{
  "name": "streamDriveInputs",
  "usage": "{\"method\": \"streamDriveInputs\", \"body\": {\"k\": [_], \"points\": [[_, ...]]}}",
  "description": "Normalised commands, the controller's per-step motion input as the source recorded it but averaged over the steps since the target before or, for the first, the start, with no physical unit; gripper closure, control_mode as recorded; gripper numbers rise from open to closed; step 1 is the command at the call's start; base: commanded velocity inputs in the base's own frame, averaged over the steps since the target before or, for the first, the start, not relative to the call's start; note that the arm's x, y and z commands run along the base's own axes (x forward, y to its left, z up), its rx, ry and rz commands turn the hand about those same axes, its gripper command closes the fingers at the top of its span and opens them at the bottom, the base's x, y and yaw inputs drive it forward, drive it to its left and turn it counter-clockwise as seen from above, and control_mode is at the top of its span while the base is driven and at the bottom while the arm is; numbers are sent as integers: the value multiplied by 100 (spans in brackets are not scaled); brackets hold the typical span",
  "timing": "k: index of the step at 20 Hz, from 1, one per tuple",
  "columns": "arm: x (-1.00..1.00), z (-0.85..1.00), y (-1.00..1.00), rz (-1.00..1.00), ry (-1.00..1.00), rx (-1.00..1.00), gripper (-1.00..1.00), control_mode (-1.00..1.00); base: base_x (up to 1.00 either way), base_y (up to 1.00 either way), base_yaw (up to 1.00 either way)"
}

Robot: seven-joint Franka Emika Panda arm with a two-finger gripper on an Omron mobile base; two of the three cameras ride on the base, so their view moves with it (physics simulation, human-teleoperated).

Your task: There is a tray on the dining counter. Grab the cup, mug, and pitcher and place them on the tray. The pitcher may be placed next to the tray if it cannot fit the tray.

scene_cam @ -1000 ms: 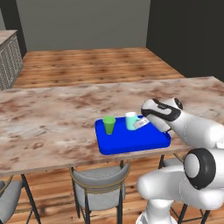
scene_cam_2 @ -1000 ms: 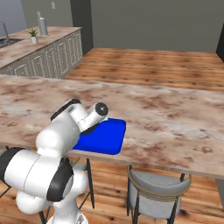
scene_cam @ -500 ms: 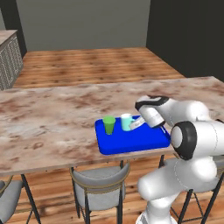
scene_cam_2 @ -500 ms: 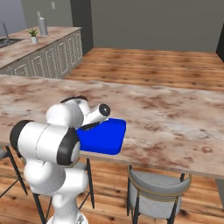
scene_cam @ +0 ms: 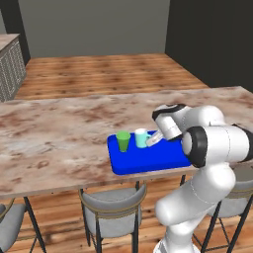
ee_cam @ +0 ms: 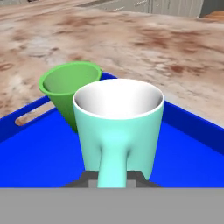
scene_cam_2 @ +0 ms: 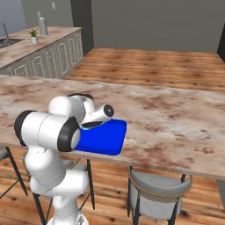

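Observation:
The bright blue tray (scene_cam: 148, 160) lies on the dining counter (scene_cam: 59, 133) near its front edge. On it the green cup (scene_cam: 123, 142) stands upright, and the teal mug (scene_cam: 141, 138) is upright right beside it. My gripper (scene_cam: 152, 140) is shut on the mug's handle. From the hand, the mug (ee_cam: 118, 127) faces me handle first, with the cup (ee_cam: 65, 85) behind it to the left over the tray (ee_cam: 39, 153). The handle runs down between my fingertips of the gripper (ee_cam: 113, 177). Whether the mug rests on the tray I cannot tell. The pitcher is out of view.
Grey stools (scene_cam: 111, 207) (scene_cam_2: 160, 186) stand under the counter's near edge. A marbled worktop with cream cabinets (scene_cam_2: 39, 48) runs along the back left. My own arm covers the left part of the tray (scene_cam_2: 103, 138).
My arm has swung its elbow forward over the counter's edge. The mug in my grip has shifted slightly left, closer to the green cup.

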Motion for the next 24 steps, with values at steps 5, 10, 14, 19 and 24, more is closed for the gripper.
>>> {"method": "streamDriveInputs", "body": {"k": [5,10,14,19,24], "points": [[0,-6,9,4,1,0,100,-100,0,0,0],[1,-23,19,4,0,0,100,-100,0,0,0],[6,-15,14,2,0,0,100,-100,0,0,0],[8,-12,3,0,0,0,100,-100,0,0,0],[0,-10,0,0,0,0,100,-100,0,0,0]]}}
